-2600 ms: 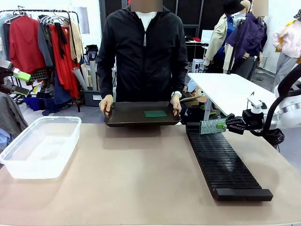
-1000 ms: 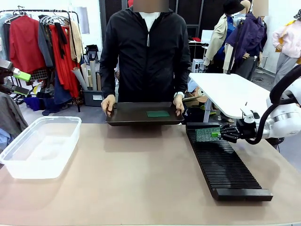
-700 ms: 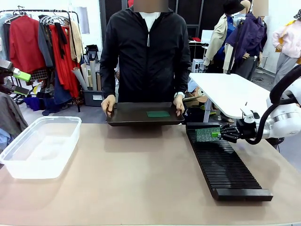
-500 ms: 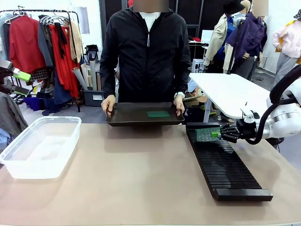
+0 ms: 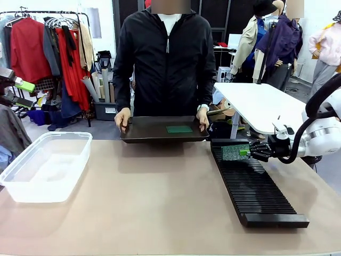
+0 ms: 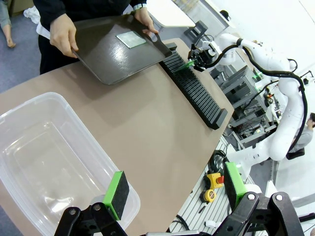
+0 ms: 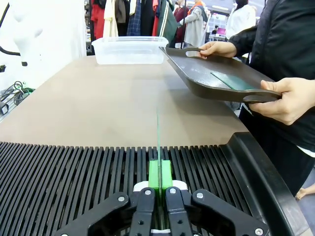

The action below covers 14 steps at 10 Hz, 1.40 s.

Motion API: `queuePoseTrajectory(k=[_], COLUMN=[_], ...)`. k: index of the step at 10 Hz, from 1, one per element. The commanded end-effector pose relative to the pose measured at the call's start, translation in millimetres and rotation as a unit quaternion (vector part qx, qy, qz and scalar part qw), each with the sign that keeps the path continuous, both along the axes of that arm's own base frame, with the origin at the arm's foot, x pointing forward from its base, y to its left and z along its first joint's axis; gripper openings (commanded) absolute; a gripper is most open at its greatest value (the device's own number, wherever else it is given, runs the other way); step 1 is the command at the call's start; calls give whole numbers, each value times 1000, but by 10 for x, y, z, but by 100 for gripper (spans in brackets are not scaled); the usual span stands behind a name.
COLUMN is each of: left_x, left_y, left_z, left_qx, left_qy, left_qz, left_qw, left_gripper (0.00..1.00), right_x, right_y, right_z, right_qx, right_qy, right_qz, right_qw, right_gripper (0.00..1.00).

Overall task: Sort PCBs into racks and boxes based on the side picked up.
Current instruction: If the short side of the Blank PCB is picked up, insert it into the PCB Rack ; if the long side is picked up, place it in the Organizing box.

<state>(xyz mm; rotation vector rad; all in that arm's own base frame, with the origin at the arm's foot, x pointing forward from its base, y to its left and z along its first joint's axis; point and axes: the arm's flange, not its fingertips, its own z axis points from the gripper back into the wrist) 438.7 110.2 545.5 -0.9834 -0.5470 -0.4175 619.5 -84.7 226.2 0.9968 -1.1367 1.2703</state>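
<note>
Right gripper pinched fully closed on a PCB, pads clamping the board's right edge. Board stands upright on edge, speckled face toward the near side, over the far end of the rack at the table's right (wrist view has it edge-on, a thin line in line with the slots; cannot tell whether it is seated in one). Left gripper spread wide, nothing between the pads, above the clear box at the left. Second PCB lies flat on a dark tray that the person's hands hold at the far edge.
</note>
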Motion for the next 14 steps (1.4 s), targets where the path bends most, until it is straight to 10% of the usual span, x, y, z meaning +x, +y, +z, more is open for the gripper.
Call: queuePoseTrajectory(k=[1, 14], left_x=[-11, -11], left_y=[-9, -9], left_z=[15, 15], left_qx=[-4, -4], left_qy=[-1, -1], left_qz=[-1, -1], left_qw=[1000, 1000], left_gripper=[100, 100], right_x=[2, 130], right_y=[3, -90], right_z=[2, -184], right_qx=[-1, 16], right_qy=[-2, -6], right_qz=[0, 17], right_qw=[1000, 1000], right_gripper=[0, 0])
